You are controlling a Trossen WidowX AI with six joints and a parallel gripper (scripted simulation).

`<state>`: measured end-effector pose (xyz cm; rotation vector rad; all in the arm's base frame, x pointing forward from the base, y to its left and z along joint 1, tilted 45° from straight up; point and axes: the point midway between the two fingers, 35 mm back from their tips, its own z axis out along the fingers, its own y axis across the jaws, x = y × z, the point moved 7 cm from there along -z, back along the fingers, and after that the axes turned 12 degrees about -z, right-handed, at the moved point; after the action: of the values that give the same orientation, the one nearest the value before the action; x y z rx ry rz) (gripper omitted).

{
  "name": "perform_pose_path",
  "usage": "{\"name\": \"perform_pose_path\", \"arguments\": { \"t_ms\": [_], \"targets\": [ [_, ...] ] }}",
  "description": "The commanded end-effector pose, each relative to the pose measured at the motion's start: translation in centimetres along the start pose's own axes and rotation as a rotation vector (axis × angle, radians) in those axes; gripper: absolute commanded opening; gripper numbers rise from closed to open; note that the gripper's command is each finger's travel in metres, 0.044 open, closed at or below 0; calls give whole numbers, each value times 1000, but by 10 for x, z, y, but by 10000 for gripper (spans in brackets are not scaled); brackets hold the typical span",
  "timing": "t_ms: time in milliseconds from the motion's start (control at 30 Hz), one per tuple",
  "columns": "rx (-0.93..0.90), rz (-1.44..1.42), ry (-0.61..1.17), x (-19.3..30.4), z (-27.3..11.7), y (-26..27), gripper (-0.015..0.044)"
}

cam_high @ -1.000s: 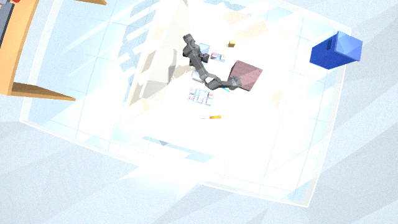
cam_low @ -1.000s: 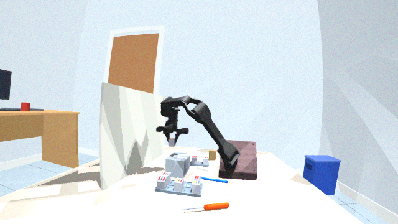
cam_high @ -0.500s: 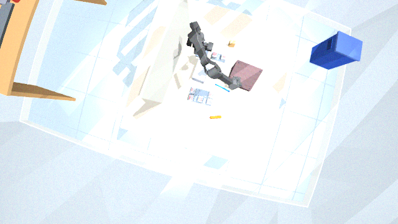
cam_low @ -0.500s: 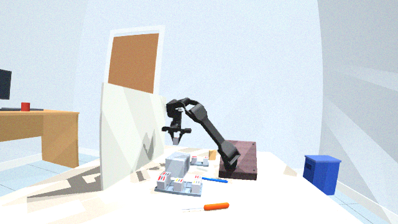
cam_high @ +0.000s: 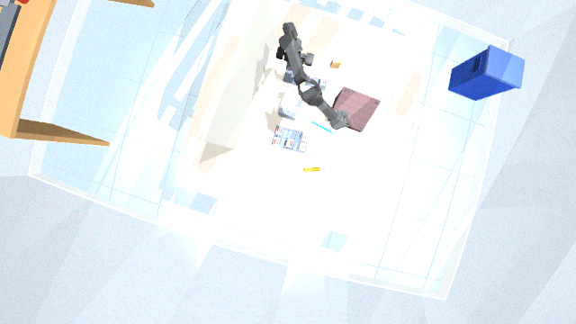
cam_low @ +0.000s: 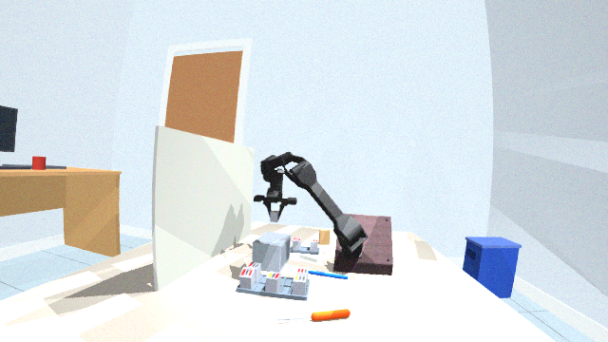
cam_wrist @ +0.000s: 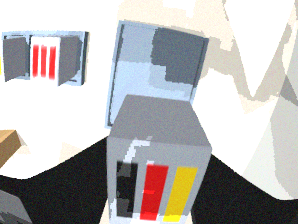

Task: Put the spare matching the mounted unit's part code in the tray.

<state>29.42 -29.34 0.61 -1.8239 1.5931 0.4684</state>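
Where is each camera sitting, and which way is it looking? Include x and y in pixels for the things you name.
Top: high above the table, looking down on the whole arm (cam_high: pixel 299 74) and a blue bin (cam_high: pixel 486 74) (cam_low: pixel 491 266).
Exterior: off one end of the table, looking along it from the side; the arm (cam_low: pixel 323 195) shows, its gripper (cam_low: pixel 274 216) (cam_wrist: pixel 153 144) pointing down.
Wrist: on the arm near the gripper, looking past the black fingers at the held striped block (cam_wrist: pixel 159 122) (cam_low: pixel 274 217) and the tray (cam_wrist: pixel 135 47).
Top and exterior share the orange screwdriver (cam_high: pixel 311 169) (cam_low: pixel 331 314).

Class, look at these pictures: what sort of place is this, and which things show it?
Probably an electronics or repair workbench in an office-like room: an orange-handled screwdriver, a rack of colour-striped units, and a nearby desk.
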Motion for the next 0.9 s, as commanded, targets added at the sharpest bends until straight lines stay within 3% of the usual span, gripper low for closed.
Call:
{"name": "perform_pose_path", "arguments": {
  "t_ms": [0,867],
  "targets": [
    [-5,-7,0,1,4,0,0],
    [-4,-7,1,3,25,-2,0]
  ]
}}
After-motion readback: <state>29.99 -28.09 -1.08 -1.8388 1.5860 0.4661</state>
